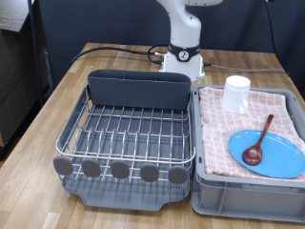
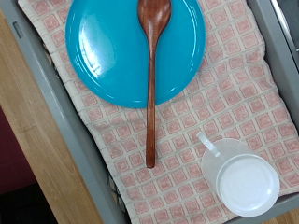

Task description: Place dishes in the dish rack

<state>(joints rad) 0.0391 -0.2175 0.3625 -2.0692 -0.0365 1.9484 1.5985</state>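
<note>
The silver wire dish rack [image 1: 124, 129] on its dark grey tray stands empty at the exterior view's left, with the oblong caddy [image 1: 138, 88] at its far edge and round dark discs [image 1: 119, 170] along its near edge. The light-blue plate [image 1: 276, 157] lies on the pink checkered cloth in the grey crate [image 1: 243, 196]. The reddish-brown wooden spoon [image 1: 257, 143] rests with its bowl on the plate. The white cup [image 1: 236, 93] stands at the crate's far end. The wrist view looks down on the plate [image 2: 103, 47], spoon [image 2: 151, 84] and cup [image 2: 245, 182]. My gripper does not show in either view.
The robot's white base [image 1: 183, 57] stands behind the rack on the wooden table [image 1: 48, 105]. The pink checkered cloth [image 2: 215, 103] lines the crate, whose grey wall [image 2: 65, 121] runs beside the plate. Black cables lie at the table's back.
</note>
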